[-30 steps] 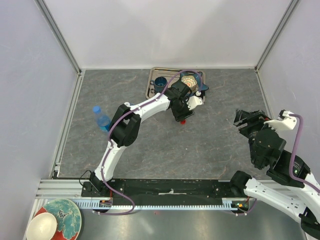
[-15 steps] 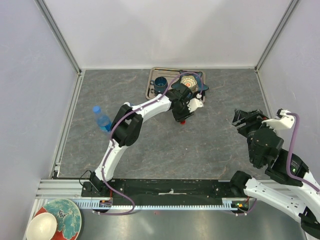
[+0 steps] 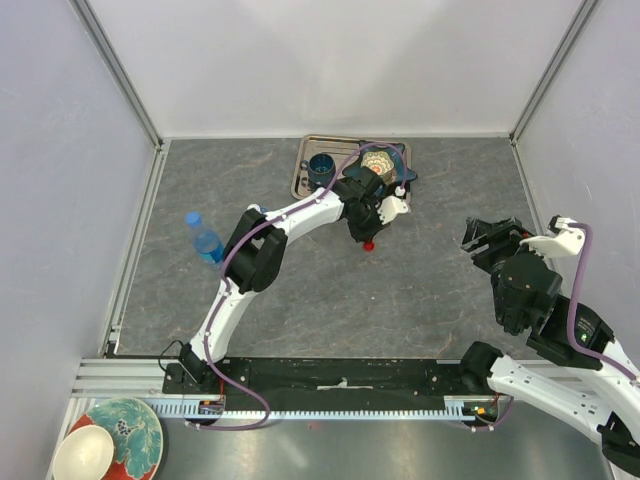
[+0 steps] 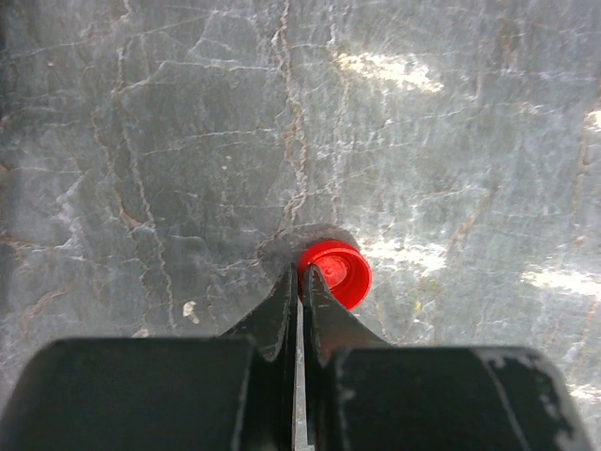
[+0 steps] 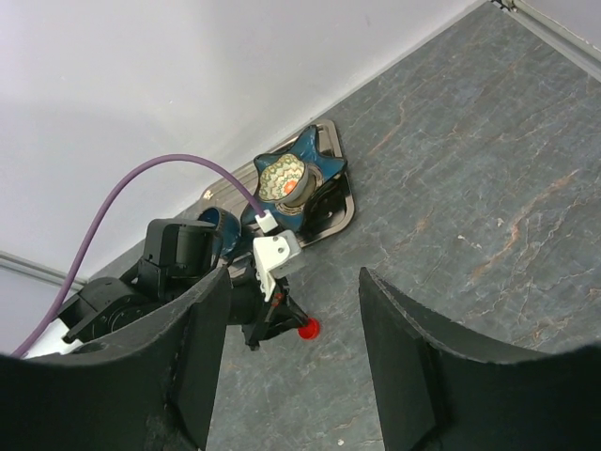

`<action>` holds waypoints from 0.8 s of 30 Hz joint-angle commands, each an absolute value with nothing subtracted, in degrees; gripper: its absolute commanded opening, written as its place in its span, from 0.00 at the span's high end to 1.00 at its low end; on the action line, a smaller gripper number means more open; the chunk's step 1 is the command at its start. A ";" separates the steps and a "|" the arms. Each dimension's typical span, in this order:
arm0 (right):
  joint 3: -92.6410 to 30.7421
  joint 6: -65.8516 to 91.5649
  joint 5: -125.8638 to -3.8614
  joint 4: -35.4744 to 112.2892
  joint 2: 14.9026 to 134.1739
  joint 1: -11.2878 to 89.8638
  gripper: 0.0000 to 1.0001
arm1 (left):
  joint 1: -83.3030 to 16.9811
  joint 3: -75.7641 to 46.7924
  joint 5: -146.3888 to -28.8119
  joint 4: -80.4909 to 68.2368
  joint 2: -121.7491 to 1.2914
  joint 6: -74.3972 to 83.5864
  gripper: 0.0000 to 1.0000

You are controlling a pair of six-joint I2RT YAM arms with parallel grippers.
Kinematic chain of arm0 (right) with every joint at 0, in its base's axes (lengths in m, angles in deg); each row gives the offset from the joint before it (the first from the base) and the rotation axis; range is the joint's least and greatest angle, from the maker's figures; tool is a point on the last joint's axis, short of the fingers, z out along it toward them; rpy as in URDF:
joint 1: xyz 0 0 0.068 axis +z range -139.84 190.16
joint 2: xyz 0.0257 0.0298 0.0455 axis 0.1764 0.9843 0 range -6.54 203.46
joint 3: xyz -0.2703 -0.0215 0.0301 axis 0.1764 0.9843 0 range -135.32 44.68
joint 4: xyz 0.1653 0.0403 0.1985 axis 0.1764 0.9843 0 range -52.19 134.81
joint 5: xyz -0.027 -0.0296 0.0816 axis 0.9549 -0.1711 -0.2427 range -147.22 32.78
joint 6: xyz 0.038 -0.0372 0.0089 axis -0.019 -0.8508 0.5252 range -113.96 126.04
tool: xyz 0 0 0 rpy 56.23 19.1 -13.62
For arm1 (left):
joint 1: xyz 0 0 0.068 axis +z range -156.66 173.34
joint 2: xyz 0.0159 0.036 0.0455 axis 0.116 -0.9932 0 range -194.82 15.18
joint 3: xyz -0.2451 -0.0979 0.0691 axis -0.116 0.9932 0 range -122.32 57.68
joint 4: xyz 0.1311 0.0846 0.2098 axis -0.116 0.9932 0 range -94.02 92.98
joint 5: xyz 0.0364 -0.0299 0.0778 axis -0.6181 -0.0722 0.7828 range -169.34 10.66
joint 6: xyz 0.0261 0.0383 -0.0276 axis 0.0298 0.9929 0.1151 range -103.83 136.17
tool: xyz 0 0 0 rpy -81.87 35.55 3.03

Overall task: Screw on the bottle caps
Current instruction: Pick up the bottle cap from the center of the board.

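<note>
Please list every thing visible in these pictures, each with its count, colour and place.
red cap: one, red, on the table
bottle: one, blue-tinted, upright at table's left
blue cap: one, blue, on the bottle
tray: one, metal, table's far edge
cup: one, dark blue, in the tray
star-shaped dish: one, dark blue, on the tray's right end
plate: one, green patterned, outside near left corner
bowl: one, white, on the plate
left gripper: one, black, shut on the red cap's rim
right gripper: one, black, open, empty, table's right side

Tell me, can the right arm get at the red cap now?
Probably not cleanly: the table between the right gripper and the red cap is bare, but the left gripper is shut on its rim.
</note>
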State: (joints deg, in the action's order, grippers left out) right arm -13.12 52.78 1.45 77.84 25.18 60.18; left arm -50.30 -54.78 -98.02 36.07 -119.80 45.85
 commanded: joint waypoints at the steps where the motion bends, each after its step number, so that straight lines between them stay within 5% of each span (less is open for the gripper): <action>1: -13.59 54.72 1.14 78.50 25.01 60.26 0.36 | -51.05 -55.79 -103.06 35.62 -119.12 40.62 0.98; 11: -11.39 66.40 1.32 80.79 23.60 60.26 0.34 | -51.22 -51.74 -96.85 32.80 -99.28 34.37 0.98; 17: -10.08 74.67 -11.41 75.88 29.84 60.26 0.31 | -51.40 -48.32 -93.83 30.00 -77.78 39.19 0.98; 24: 2.37 82.84 -30.22 38.44 29.76 59.56 0.14 | -53.32 -11.09 -96.83 -12.71 -49.17 38.84 0.98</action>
